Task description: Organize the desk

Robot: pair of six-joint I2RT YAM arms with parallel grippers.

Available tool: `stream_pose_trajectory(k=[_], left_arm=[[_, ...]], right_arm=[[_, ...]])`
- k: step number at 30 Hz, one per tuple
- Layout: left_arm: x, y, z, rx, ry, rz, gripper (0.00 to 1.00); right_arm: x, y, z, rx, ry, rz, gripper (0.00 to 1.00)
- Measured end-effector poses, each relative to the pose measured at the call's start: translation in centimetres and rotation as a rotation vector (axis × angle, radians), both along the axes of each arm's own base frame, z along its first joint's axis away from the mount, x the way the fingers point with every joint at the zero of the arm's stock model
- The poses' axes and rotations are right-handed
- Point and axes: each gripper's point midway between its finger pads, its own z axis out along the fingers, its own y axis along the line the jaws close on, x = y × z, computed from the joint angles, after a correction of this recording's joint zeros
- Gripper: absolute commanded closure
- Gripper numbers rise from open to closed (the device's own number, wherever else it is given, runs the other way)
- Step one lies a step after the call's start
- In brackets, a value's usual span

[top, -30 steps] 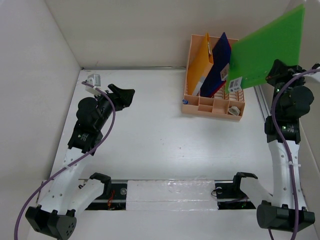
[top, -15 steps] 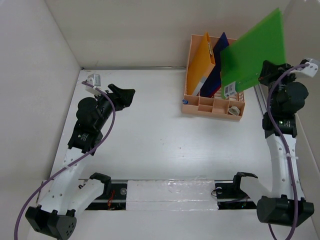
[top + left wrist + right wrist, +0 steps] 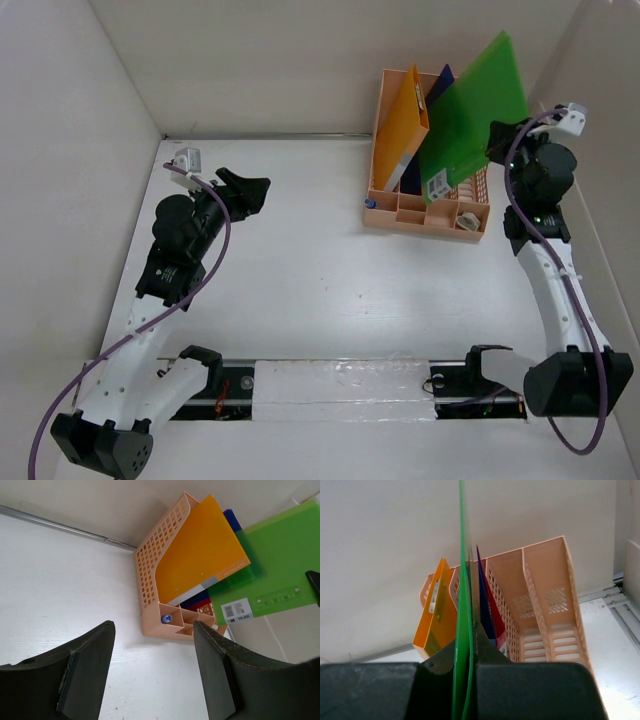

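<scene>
Counter: a wide white top with white walls around it. It is mostly bare, with a taped rail along its near edge.
Left arm: reaches over the far-left part of the counter.
Right arm: stands along the right side and bends in towards the rack.
File rack: peach slotted plastic, sitting at the far right of the counter by the far wall, with small compartments across its near end.
Green folder: held tilted above the rack, lower corner still in the air above the near compartments.
Orange folder: stands in the rack's leftmost slot.
Blue folder: stands between orange and green, mostly hidden.
Right jaws: clenched on the green folder's right edge.
Left jaws: spread apart, nothing between them, clear of the counter.
Barcode label: on the green folder's low corner.
Blue-capped bit: in the rack's near-left compartment.
</scene>
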Motion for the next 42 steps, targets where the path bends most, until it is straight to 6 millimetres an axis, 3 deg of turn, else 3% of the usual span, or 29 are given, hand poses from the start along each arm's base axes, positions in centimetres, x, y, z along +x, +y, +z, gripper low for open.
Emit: stream_pose_trajectory(k=[4,10,22,31,42], left_arm=[[-0.1,0.0,0.0,-0.001,-0.001,0.0,0.41],[-0.1,0.0,0.1,-0.001,-0.004,0.0,0.41],[-0.1,0.0,0.0,-0.001,-0.002,0.0,0.41],[0.4,-0.1,-0.7,0.006,0.02,-0.001,0.41],[0.5,-0.2,-0.9,0.008,0.026,-0.001,0.41]], right_arm=[[2.5,2.1,-1.7,-0.018,0.019,0.002,1.0],[5.0,3.2,-3.6,-0.05,0.033,-0.06,1.0],[6.5,3.3,-2.5,-0.071,-0.066,-0.168,1.0],[7.8,4.3,-3.9,-0.095,-0.062,-0.157,1.0],[9.6,5.3,-7.7,-0.115,0.018,-0.127,1.0]])
